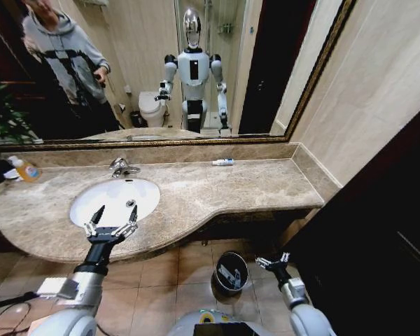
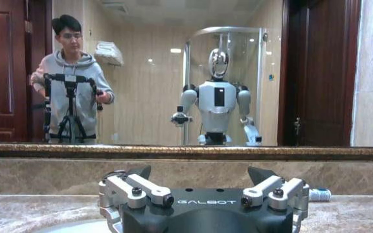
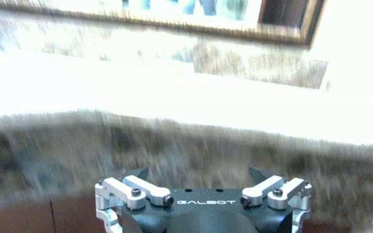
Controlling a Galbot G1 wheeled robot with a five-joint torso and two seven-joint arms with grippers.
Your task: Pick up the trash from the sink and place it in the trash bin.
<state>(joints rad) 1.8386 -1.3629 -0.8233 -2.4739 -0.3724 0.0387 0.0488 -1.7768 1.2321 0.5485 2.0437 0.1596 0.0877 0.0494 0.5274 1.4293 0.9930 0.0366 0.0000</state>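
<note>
The white oval sink (image 1: 112, 203) lies in the marble counter, and its basin shows nothing but the drain. My left gripper (image 1: 110, 222) hovers over the basin's front rim, open and holding nothing; in the left wrist view the left gripper (image 2: 199, 172) faces the mirror. A small white tube with blue marks (image 1: 222, 162) lies on the counter by the back wall, right of the sink; the same tube (image 2: 319, 194) shows beyond my left fingers. The black trash bin (image 1: 230, 273) stands on the floor below the counter with pale bits inside. My right gripper (image 1: 274, 261) hangs open beside the bin; the right gripper (image 3: 199, 174) faces the counter front.
A chrome faucet (image 1: 122, 166) stands behind the sink. A clear bottle with orange liquid (image 1: 26, 170) sits at the counter's far left. A large mirror (image 1: 161, 70) covers the wall above. A dark cabinet (image 1: 378, 231) rises on the right.
</note>
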